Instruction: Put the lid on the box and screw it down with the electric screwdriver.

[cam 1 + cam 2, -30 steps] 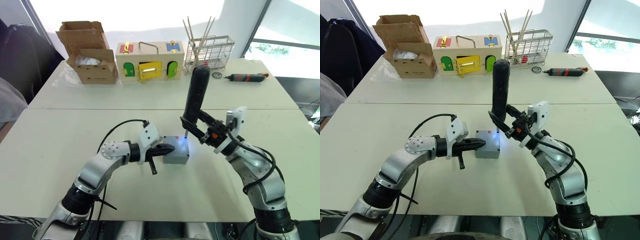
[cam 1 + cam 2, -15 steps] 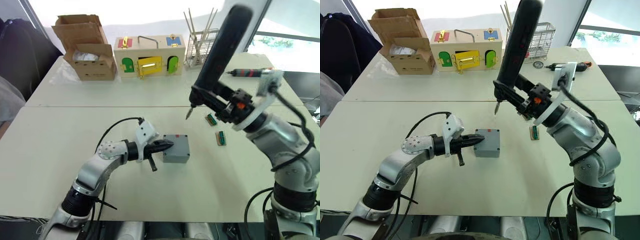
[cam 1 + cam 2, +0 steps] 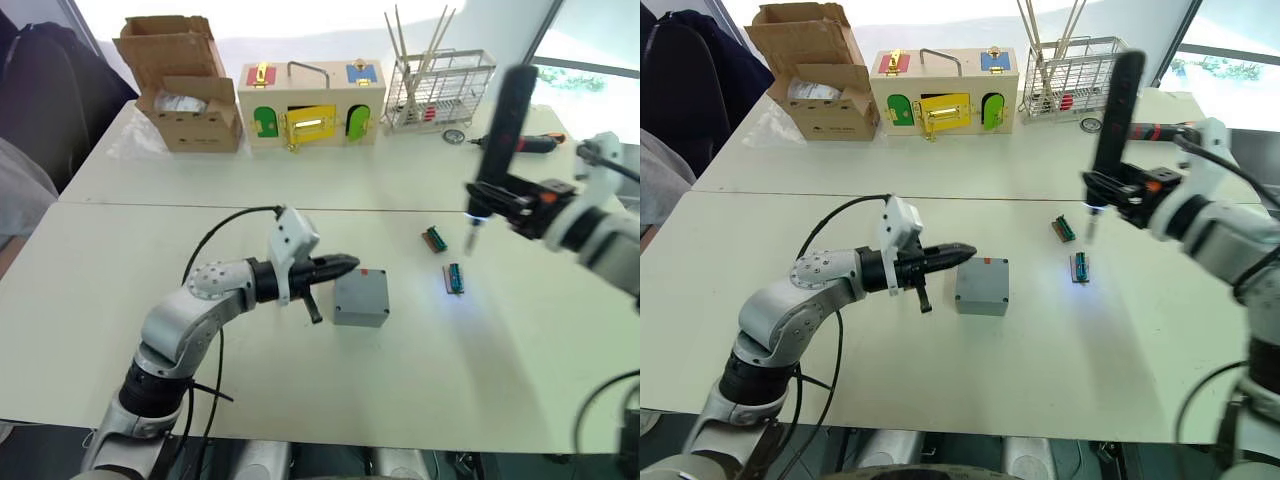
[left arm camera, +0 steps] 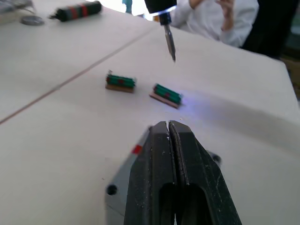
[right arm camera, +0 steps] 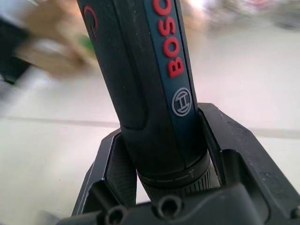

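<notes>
The grey box (image 3: 360,312) stands mid-table with the lid (image 3: 362,284) lying flat on top and a small red mark at its far edge. My left gripper (image 3: 343,264) is shut with nothing in it, its tips over the box's left top edge; in the left wrist view the closed fingers (image 4: 161,154) lie over the grey top (image 4: 119,185). My right gripper (image 3: 492,196) is shut on the electric screwdriver (image 3: 508,115), held upright well to the right of the box. Its lit bit (image 4: 168,40) hangs above the table near two green pieces. The black barrel (image 5: 150,79) sits between the right fingers.
Two small green pieces (image 3: 434,239) (image 3: 454,278) lie right of the box. At the back stand a cardboard box (image 3: 180,85), a wooden box with coloured doors (image 3: 310,105) and a wire rack (image 3: 440,90). A red-and-black screwdriver (image 3: 1160,129) lies far right. A person (image 4: 220,18) sits beyond the table.
My right arm lifted the electric screwdriver off the box and swung it right, now over the green pieces. My left gripper stayed shut at the box. The camera view shifted.
</notes>
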Controlling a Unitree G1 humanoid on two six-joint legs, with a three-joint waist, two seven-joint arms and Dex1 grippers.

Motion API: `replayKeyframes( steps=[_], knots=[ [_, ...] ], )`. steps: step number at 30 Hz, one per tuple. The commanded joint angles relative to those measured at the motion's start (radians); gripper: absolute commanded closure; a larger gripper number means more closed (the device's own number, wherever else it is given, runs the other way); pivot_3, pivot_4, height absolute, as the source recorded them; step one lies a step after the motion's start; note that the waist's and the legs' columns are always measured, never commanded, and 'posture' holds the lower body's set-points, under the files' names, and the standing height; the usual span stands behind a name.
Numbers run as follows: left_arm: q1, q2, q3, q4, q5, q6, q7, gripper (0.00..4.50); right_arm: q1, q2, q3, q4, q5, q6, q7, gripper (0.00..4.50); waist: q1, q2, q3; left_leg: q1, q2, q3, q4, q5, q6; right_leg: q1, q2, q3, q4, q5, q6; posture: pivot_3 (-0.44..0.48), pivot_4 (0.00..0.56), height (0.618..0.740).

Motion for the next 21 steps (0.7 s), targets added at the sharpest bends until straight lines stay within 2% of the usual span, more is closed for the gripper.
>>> replayKeyframes(
  steps=[1,4,7,11,13,16,21],
  knots=[
    [-0.013,-0.017,-0.036,-0.026,0.006,-0.032,-0.016,4.50,0.000,-0.118,-0.012,0.059,0.003,0.105,0.127,2.75,-0.005,0.003,0.003,0.000,0.000,0.000,0.001,0.000,0.000,0.000,0.000,0.000,0.000,0.000,0.000,0.000,0.150,0.731],
    [-0.031,-0.021,-0.054,-0.025,0.016,-0.049,-0.031,4.50,-0.008,-0.284,0.124,0.132,-0.069,0.144,0.263,2.75,-0.014,0.012,0.008,0.000,0.000,0.003,0.006,-0.004,0.007,0.000,0.000,0.002,0.003,0.000,0.000,0.000,0.150,0.731],
    [-0.049,-0.023,-0.064,-0.019,0.017,-0.055,-0.049,4.50,-0.068,-0.348,0.267,0.230,-0.164,0.077,0.387,2.75,-0.022,0.014,0.009,0.000,0.001,0.002,0.010,-0.004,0.008,0.002,0.001,0.001,0.005,0.000,0.000,0.000,0.150,0.731],
    [-0.083,-0.033,-0.101,0.003,0.056,-0.075,-0.047,4.50,-0.206,-0.317,0.445,0.398,-0.273,0.084,0.531,2.75,-0.026,0.014,0.010,-0.001,0.000,0.002,0.011,-0.005,0.009,0.002,0.001,0.001,0.004,0.000,0.000,0.000,0.150,0.731],
    [-0.084,-0.044,-0.099,0.003,0.064,-0.080,-0.031,4.50,-0.287,-0.267,0.511,0.502,-0.336,0.089,0.553,2.75,-0.027,0.012,0.011,-0.001,0.000,0.002,0.011,-0.004,0.008,0.001,0.001,0.001,0.003,0.000,0.000,0.000,0.150,0.731],
    [-0.070,-0.053,-0.085,-0.018,0.066,-0.071,-0.008,4.50,-0.374,-0.194,0.581,0.613,-0.406,0.106,0.579,2.75,-0.023,0.013,0.013,-0.002,0.000,0.002,0.012,-0.003,0.005,0.001,0.000,0.001,0.003,0.001,0.001,0.000,0.150,0.731],
    [-0.051,-0.047,-0.081,-0.048,0.053,-0.051,0.013,4.50,-0.437,-0.136,0.657,0.706,-0.498,0.100,0.642,2.75,-0.019,0.014,0.014,-0.002,0.000,0.002,0.012,-0.002,0.004,0.001,0.000,0.001,0.003,0.001,0.001,0.000,0.150,0.731]
  ],
)
